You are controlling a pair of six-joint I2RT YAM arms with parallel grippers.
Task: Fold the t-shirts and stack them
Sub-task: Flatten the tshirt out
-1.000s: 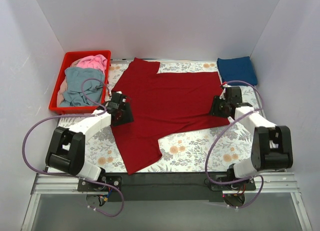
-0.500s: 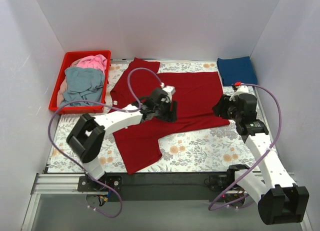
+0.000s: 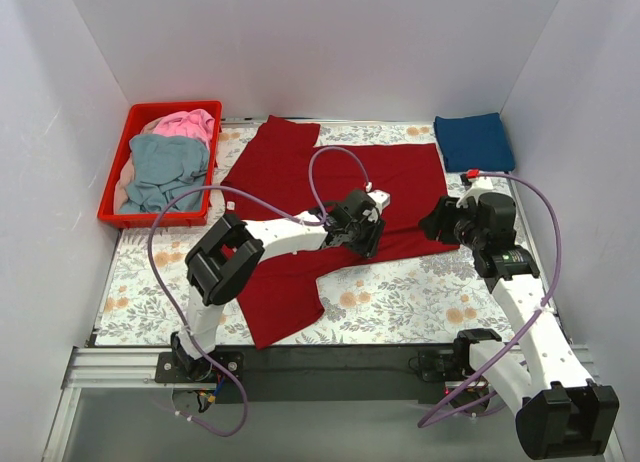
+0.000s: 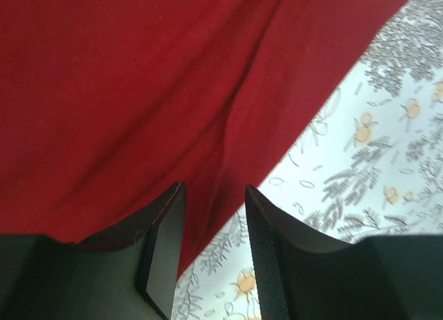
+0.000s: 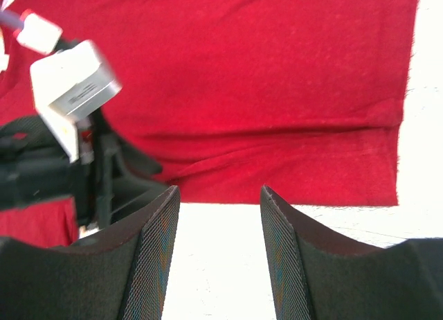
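Observation:
A dark red t-shirt (image 3: 270, 172) lies spread flat on the floral table cover. My left gripper (image 3: 369, 240) is open at the shirt's near hem right of centre. In the left wrist view the jaws (image 4: 214, 195) stand apart over the hem of the red cloth (image 4: 138, 91), holding nothing. My right gripper (image 3: 432, 226) is open by the shirt's right edge. In the right wrist view it (image 5: 218, 195) hovers over the cover just off the red shirt (image 5: 277, 70). A navy t-shirt (image 3: 474, 140) lies folded at the back right. Grey-blue (image 3: 160, 167) and pink (image 3: 187, 123) shirts lie in the basket.
A red plastic basket (image 3: 112, 196) stands at the back left. White walls close in the table on three sides. The left arm and its purple cable (image 3: 330, 154) stretch across the red shirt. The left wrist's white camera block (image 5: 69, 91) shows in the right wrist view.
My left arm has swung from the shirt's left side across to its near hem right of centre. My right arm has stretched out while its gripper stayed by the shirt's right edge.

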